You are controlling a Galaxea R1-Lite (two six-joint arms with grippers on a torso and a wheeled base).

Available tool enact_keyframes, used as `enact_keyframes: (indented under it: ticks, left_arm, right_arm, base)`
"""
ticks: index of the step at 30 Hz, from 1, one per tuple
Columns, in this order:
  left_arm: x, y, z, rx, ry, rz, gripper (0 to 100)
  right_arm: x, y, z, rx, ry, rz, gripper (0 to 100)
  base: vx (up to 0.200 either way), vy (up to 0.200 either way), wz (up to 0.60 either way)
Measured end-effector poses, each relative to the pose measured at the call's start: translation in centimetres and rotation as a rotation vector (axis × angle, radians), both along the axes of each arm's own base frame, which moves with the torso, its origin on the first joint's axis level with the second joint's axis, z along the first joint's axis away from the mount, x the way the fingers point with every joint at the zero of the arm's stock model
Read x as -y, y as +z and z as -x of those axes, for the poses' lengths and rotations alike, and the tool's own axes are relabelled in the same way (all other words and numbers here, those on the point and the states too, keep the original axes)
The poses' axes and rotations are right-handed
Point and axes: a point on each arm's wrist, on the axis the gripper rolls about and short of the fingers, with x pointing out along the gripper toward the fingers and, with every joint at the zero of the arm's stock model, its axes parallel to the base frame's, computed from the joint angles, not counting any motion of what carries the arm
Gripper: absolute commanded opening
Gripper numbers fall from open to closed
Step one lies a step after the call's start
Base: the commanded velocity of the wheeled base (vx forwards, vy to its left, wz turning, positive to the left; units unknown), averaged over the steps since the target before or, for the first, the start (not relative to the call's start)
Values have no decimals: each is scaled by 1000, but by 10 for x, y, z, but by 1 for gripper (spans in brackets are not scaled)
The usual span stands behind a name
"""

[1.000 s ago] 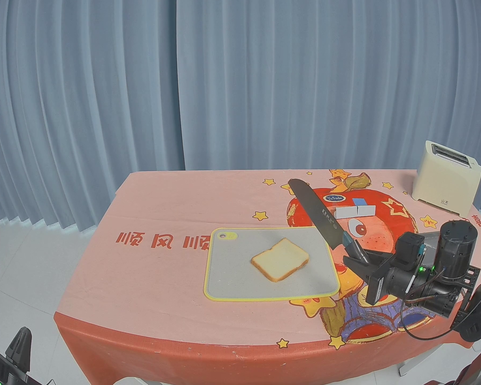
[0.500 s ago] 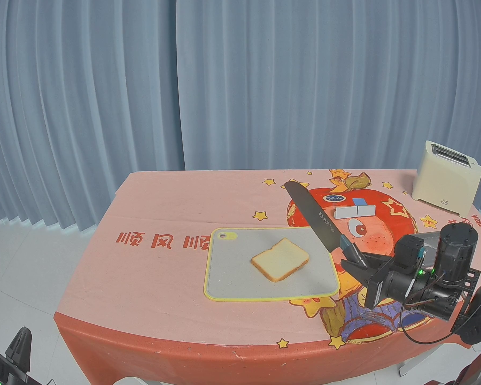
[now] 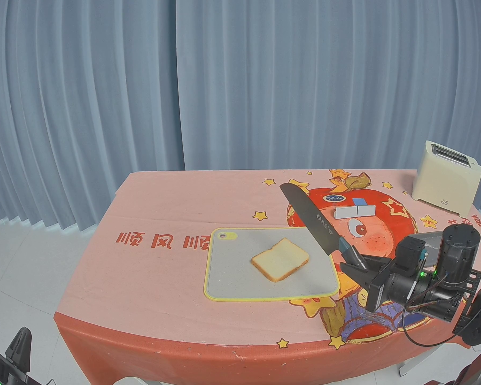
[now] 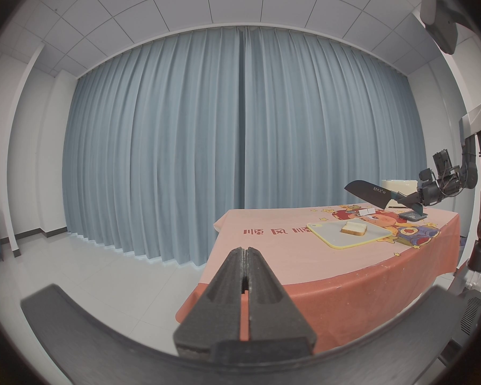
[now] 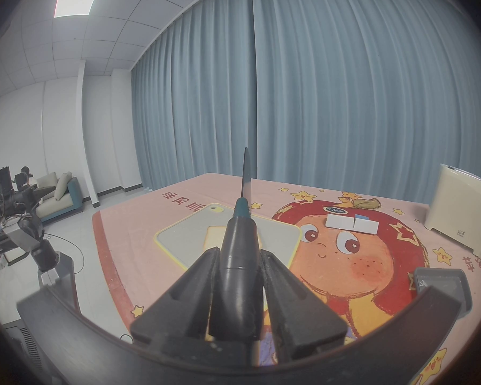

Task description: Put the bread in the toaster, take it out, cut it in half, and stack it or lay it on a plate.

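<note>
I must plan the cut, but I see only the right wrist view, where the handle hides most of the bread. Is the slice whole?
Observer: Yes, the bread lies whole and flat on the board.
Operator: Does the knife touch it?
Observer: No. Seen from the side, it hangs above the bread with a clear gap.
Operator: Is the left tool open?
Observer: No, it is shut and empty, low beside the table.

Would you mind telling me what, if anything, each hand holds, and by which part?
The right hand grips the knife by its handle; the left hand is shut on nothing.
</note>
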Motion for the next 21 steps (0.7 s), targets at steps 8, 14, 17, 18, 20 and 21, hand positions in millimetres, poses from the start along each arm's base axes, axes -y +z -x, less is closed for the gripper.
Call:
enact_keyframes:
  ticks: [8,14,17,18,20,21]
  left_arm:
    - [0,0,0,1,-1,-1,0]
    - [0,0,0,6,-3,-5,0]
    - [0,1,0,12,-5,-6,0]
    - [0,1,0,13,-7,-7,0]
    - [0,1,0,13,-9,-9,0]
    - [0,1,0,13,-9,-9,0]
  right_arm:
    - [-5,6,-7,3,38,-11,0]
    - [-3,5,-6,-11,43,-4,0]
    - [-3,3,-5,-15,44,0,0]
    - [-3,3,-4,-16,45,3,0]
    - [-3,3,-4,-15,47,5,0]
    - [-3,3,-4,-14,48,7,0]
  base:
    - [0,0,0]
    - [0,0,0]
    - [0,0,0]
    - [0,0,0]
    - [0,0,0]
    - [0,0,0]
